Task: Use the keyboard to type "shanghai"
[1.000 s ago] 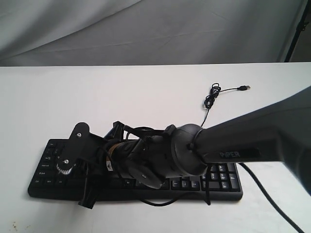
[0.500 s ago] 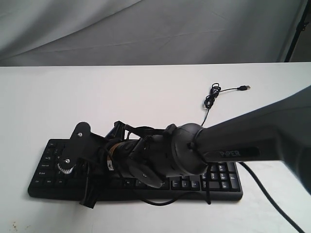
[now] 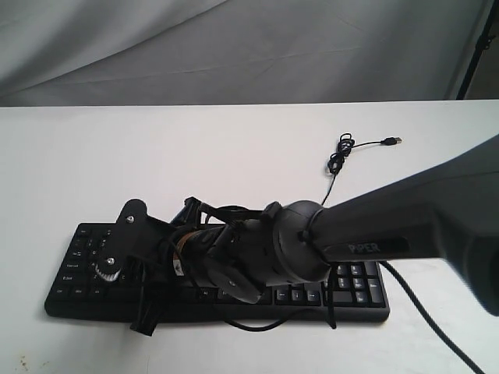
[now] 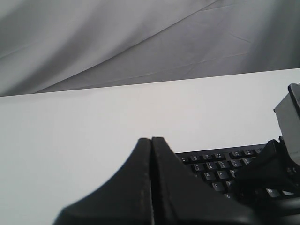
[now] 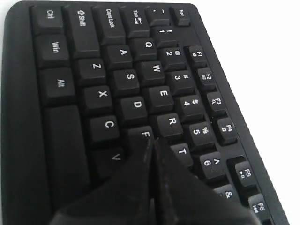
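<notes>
The keyboard (image 3: 362,290) is laid near the front edge of the desk (image 3: 195,148). The right hand (image 5: 152,146) is closed over key F (image 5: 145,134); the left hand (image 4: 151,140) is closed, empty.

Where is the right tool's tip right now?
In the right wrist view, the shut right tool points at the F key, beside R and T, on the left half of the keyboard.
</notes>
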